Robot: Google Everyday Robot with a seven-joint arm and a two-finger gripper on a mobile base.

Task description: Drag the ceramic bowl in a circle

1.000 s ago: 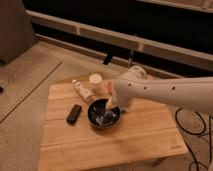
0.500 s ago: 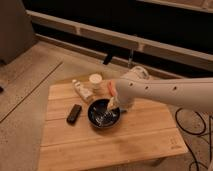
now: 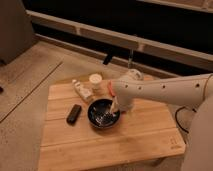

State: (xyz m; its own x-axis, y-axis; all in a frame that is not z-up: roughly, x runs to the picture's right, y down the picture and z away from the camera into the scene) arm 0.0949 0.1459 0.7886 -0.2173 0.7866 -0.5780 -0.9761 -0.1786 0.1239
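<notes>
**A:** Which step is this?

**B:** I'd say it's the approach before the drag. The gripper (image 3: 114, 106) is coming down above the right rim of the ceramic bowl (image 3: 101, 116), so the bowl sits right under it and just to its left. Can't tell if it'll clamp the rim or just press inside.

**A:** Next move?

**B:** Probably down to the bowl, then a smooth arc with steady downward pressure. The round, glossy black glaze should slide easily on the slatted wooden bench (image 3: 135, 145). Watch the flat black block (image 3: 74, 113) left of the gripper, past the bowl, and the small white cup (image 3: 95, 79) back-left of it.

bowl (image 3: 101, 116): black, mid-table (image 3: 135, 142)
gripper (image 3: 114, 107): above bowl's right rim
cup (image 3: 95, 79): behind bowl
block (image 3: 74, 113): left of bowl
</notes>
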